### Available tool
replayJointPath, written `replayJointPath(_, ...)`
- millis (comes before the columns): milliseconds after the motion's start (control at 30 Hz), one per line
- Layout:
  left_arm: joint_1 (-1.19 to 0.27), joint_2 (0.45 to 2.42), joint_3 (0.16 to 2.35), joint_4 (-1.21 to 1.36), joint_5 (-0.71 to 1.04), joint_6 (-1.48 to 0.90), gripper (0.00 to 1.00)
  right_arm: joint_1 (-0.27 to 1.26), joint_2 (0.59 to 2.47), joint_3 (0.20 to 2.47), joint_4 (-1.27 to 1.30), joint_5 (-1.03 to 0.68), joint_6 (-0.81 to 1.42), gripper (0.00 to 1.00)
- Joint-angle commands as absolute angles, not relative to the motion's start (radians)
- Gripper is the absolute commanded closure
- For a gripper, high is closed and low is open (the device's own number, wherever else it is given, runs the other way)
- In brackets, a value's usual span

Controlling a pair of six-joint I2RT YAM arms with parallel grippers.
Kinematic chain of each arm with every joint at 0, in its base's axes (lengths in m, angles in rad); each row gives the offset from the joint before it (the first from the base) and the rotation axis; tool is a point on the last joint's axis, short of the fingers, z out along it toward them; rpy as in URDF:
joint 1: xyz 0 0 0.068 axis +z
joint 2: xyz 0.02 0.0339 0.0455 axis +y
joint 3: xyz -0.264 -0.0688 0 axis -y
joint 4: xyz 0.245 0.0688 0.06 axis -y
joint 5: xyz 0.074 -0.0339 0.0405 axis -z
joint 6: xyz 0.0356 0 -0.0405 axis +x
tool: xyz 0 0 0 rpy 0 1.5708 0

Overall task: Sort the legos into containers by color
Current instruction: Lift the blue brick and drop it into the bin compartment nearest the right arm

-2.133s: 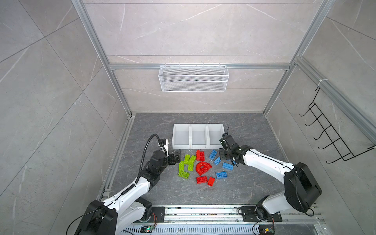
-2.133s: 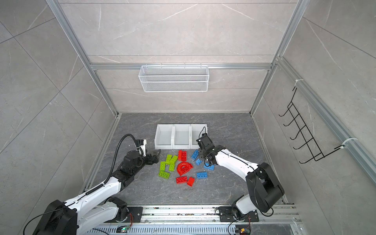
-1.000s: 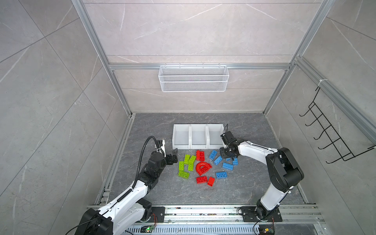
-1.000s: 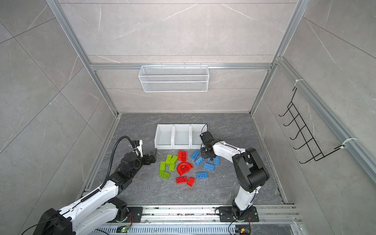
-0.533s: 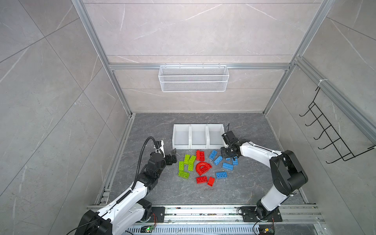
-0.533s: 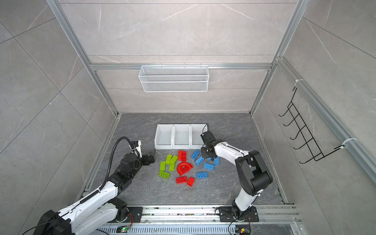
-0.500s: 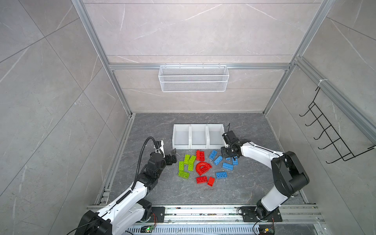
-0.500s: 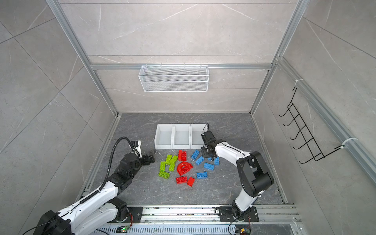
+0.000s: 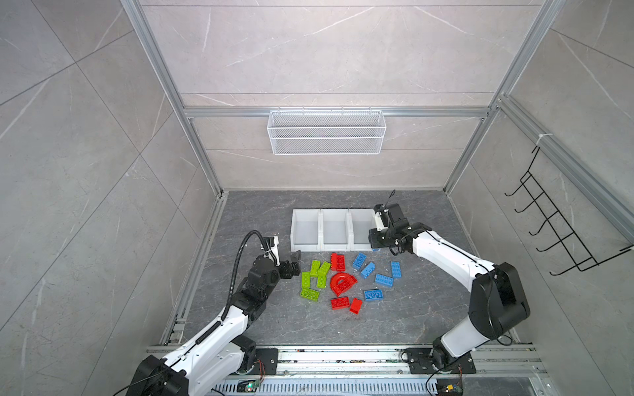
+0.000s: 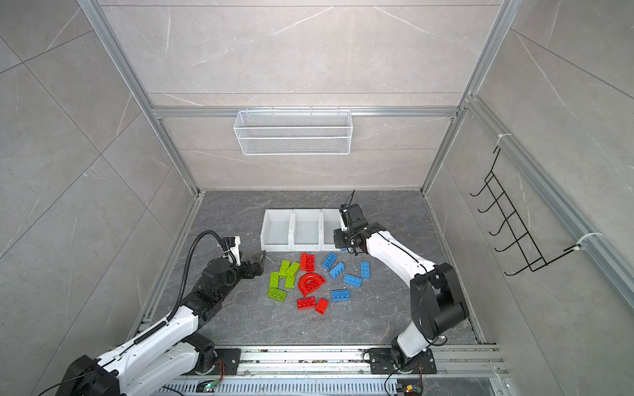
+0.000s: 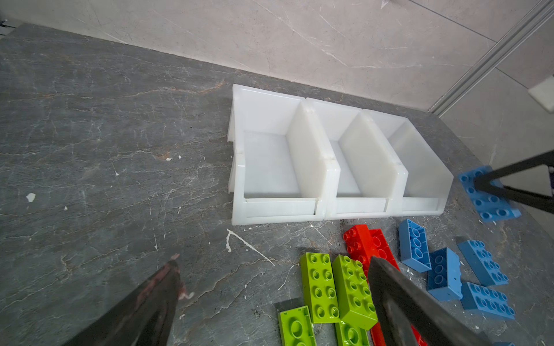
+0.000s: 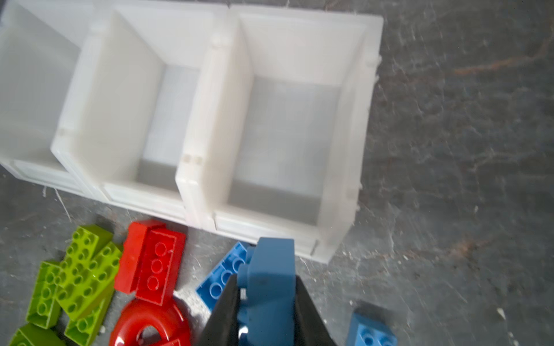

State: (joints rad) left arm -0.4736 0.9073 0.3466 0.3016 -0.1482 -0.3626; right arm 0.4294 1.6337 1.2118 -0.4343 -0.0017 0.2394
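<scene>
The change is at the right gripper. A second ago its jaws were closing among the blue bricks in front of the row of white bins. Now they are nearly closed, clamped on the two sides of one blue brick. In the right wrist view that brick sits between the black fingers with its free end pointing toward the bins. It has come up off the surface and hangs just in front of the low front wall of the end bin, the one nearest the right arm. The left wrist view confirms it, showing the studded blue brick pinched in the black fingers beside that bin's outer corner.

The left gripper has barely shifted. Its jaws are spread wide with nothing between them. It hovers in front of the opposite end of the row, just beside the green bricks.

All three bins look empty, so I judge this to be the first brick of the sort. It is picked but not yet delivered. The remaining blue bricks, the red pieces and the green ones lie loose on the surface in front of the bins. The likely next move is a short carry over the front wall, then a release into that end bin.
</scene>
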Motion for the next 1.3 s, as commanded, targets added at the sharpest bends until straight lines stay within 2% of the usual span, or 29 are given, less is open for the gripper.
replayJointPath(0, -0.477, 0.911, 0.334, 0.36, -0.128, -0.353, 0.0, 0.425, 1.715, 1.28, -0.398, -0.047, 0.262, 0.76)
replayJointPath(333, -0.479, 0.921, 0.337, 0.364, -0.124, -0.337, 0.0, 0.408, 1.905, 1.409, -0.349, -0.085, 0.29, 0.77)
replayJointPath(700, -0.477, 0.896, 0.328, 0.359, -0.14, -0.334, 0.0, 0.39, 2.027, 1.466, -0.311, -0.087, 0.316, 0.77)
replayJointPath(867, -0.477, 0.899, 0.327, 0.36, -0.142, -0.334, 0.0, 0.387, 2.058, 1.477, -0.301, -0.092, 0.323, 0.68)
replayJointPath(1067, -0.477, 0.89, 0.326, 0.357, -0.141, -0.332, 0.0, 0.387, 2.021, 1.477, -0.328, -0.081, 0.31, 0.56)
replayJointPath(1267, -0.477, 0.887, 0.326, 0.358, -0.141, -0.331, 0.0, 0.395, 1.839, 1.391, -0.335, -0.07, 0.29, 0.55)
